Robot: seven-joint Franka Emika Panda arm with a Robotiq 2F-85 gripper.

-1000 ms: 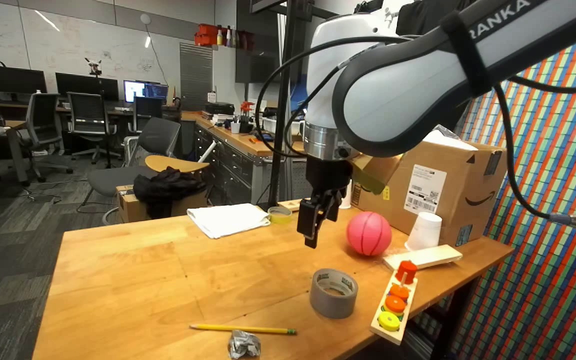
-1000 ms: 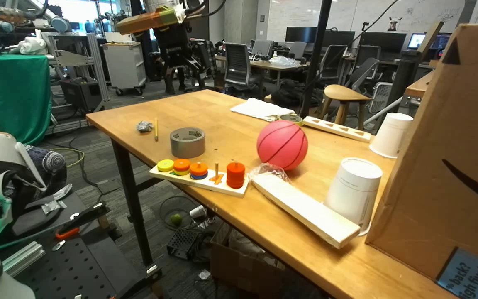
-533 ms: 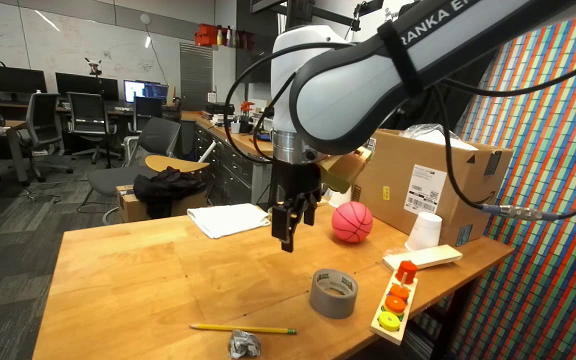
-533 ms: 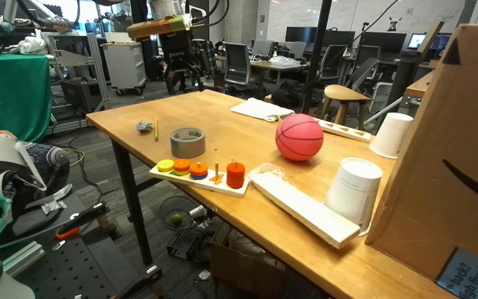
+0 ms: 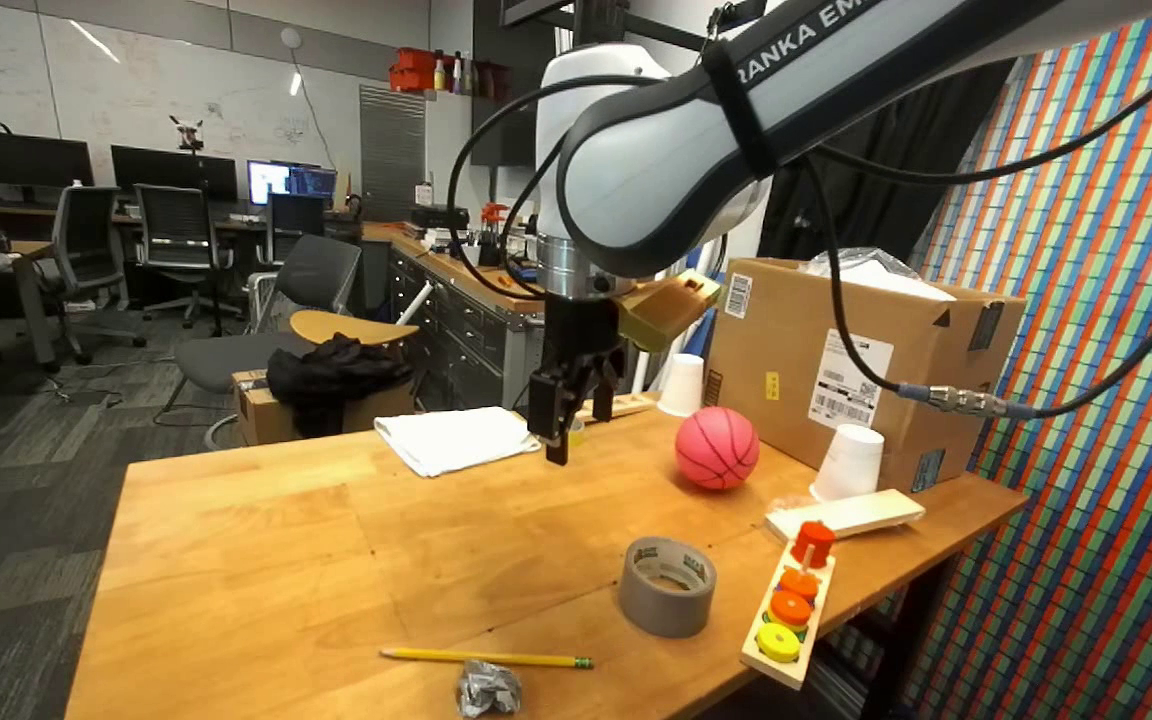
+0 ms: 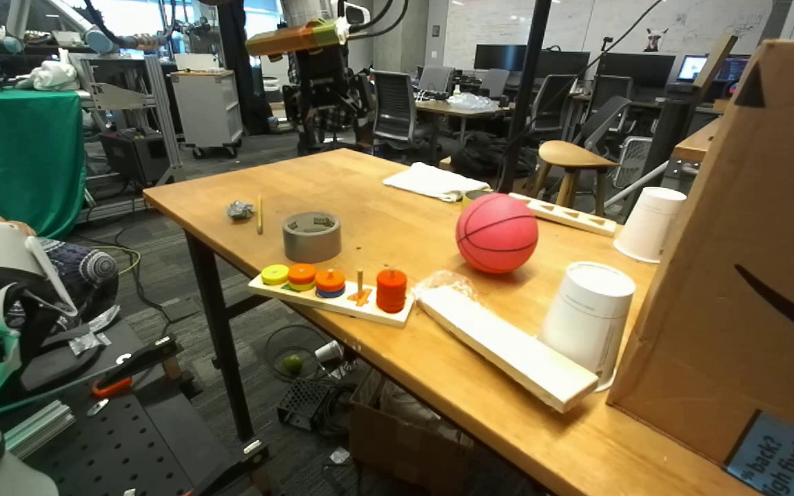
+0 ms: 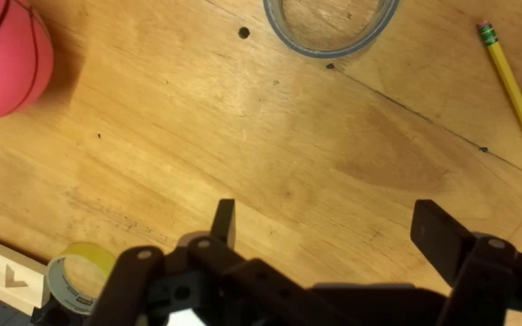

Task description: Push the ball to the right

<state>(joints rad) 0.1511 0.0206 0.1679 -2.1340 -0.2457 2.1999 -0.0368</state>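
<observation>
A robot arm (image 5: 661, 160) reaches in from the upper right of an exterior view, and its black gripper (image 5: 580, 428) hangs above a wooden table (image 5: 336, 560) near the middle of the frame. In the wrist view the jaws stand wide apart along the bottom of the frame, gripping nothing, with wood of the table showing between the two fingertips (image 7: 437, 240). The ball (image 5: 717, 448), pinkish-red with thin dark seam lines, rests on the table right of centre in both exterior views, apart from the gripper; in the wrist view it sits in the upper-left corner, cut off by the edge. In an exterior view, a grey tape roll (image 5: 667, 600) sits below and right of centre, with a yellow pencil (image 5: 486, 658) and a crumpled silver lump (image 5: 488, 688) at the bottom of the frame, to its left. Toward the lower right lies a wooden ring toy (image 5: 789, 608) in red, orange and yellow; a pale wooden board (image 5: 848, 515) lies just above it, beside a white cup (image 5: 848, 464). A large cardboard box (image 5: 786, 320) stands at the right, beyond the ball, and a folded white cloth (image 5: 456, 440) lies left of the gripper.
</observation>
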